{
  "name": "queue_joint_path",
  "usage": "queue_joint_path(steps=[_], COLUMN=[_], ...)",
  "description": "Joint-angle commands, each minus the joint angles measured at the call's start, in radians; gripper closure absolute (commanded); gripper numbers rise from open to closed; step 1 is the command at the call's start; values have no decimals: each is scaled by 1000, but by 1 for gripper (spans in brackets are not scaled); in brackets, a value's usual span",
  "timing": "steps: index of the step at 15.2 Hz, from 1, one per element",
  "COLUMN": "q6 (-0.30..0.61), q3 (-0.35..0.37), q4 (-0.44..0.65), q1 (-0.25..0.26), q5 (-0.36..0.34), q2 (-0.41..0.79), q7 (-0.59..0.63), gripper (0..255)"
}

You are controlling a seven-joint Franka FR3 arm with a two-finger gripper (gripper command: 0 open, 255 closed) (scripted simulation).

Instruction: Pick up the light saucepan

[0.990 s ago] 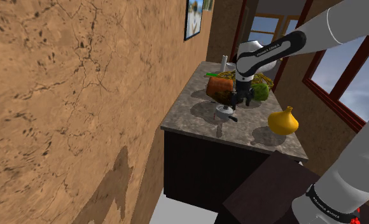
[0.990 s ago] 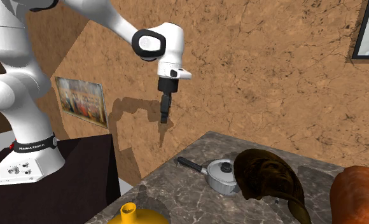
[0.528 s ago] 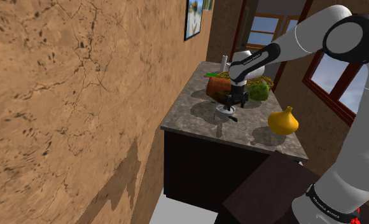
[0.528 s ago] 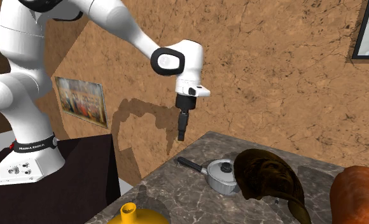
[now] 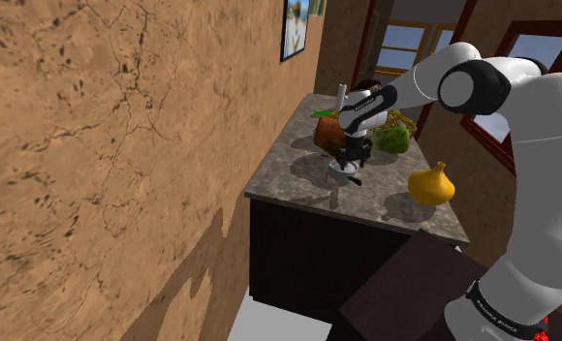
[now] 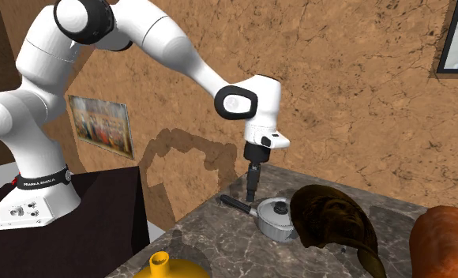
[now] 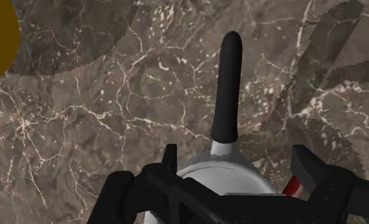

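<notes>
Small silver-grey saucepan (image 6: pixel 276 222), lid (image 6: pixel 270 212) on, black knob on top, long straight black handle (image 7: pixel 228 89). Sits upright on the brown marbled countertop (image 6: pixel 219 237). The handle lies level, pointing toward the second exterior view's left.

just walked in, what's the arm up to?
The white arm has its gripper hanging just above the small grey saucepan on the marbled counter. In the wrist view the gripper is open, with the lidded pan below it and the pan's black handle pointing away. Nothing is gripped yet: the saucepan sits on the counter beside a dark brown object.
</notes>
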Motion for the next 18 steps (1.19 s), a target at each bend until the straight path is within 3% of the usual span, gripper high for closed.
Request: queue_joint_path(steps=[1,10,11,18], q6=[-5,60,60,59], q3=[-2,2,3,3], q4=[54,57,60,61], q1=[-11,-15,-15,-15], q5=[7,12,12,12], q2=[48,116,119,119], q7=[3,6,6,7], gripper=[0,0,255,255])
